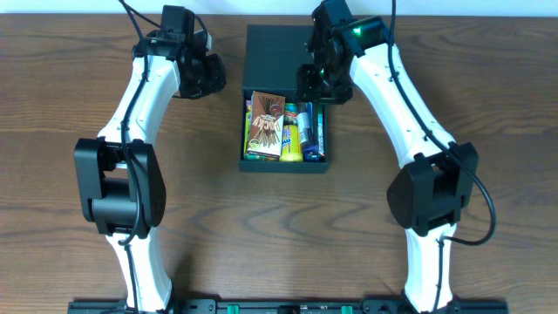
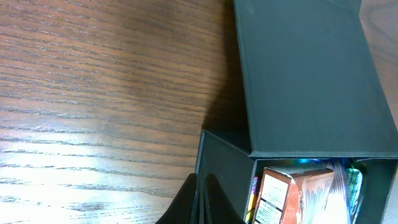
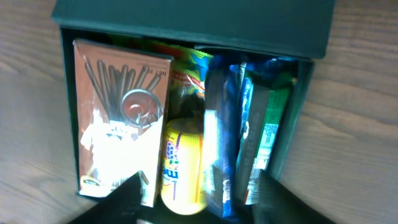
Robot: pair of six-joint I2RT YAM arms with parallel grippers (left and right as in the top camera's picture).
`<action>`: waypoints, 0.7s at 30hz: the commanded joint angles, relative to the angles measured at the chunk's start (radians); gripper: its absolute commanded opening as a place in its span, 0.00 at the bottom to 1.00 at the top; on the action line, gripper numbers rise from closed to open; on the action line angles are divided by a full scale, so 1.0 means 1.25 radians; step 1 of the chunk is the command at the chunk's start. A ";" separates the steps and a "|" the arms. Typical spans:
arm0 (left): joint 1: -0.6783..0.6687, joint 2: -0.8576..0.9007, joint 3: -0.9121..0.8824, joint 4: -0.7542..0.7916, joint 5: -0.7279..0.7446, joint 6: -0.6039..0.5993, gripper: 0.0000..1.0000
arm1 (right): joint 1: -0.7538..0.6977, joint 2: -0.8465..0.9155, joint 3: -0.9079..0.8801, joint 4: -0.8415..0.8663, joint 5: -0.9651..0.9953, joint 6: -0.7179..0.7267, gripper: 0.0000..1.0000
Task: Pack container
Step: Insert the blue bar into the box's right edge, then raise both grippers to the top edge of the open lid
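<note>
On the wooden table point(image 1: 70, 70) our container point(image 1: 284, 166) sits packed, lid point(image 1: 275, 57) open — right gripper point(image 3: 196, 199) released above the snack packets point(image 1: 266, 122), left gripper point(image 2: 200, 196) clenched empty; next, we judge, closing the lid.

The left arm point(image 1: 139, 96) and right arm point(image 1: 397, 96) wear glossy white shells between bulky matte black joint housings; thin black cables point(image 1: 485, 214) loop off both; a green light point(image 1: 356, 31) glows on the right wrist; left pincer point(image 2: 200, 198) and right pincer point(image 3: 199, 202) are black
</note>
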 commanded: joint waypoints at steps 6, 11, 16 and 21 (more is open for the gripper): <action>0.003 -0.002 0.007 0.002 -0.008 0.015 0.06 | -0.012 -0.001 -0.002 0.032 -0.001 -0.004 0.76; 0.003 -0.002 0.007 0.023 -0.008 0.014 0.06 | -0.062 -0.001 -0.002 0.085 0.000 0.009 0.01; 0.004 0.007 0.005 0.054 -0.004 -0.006 0.06 | -0.124 -0.001 -0.010 0.173 0.021 0.020 0.02; 0.008 0.051 0.005 0.099 0.053 -0.043 0.06 | -0.161 0.005 -0.042 0.197 0.028 0.023 0.01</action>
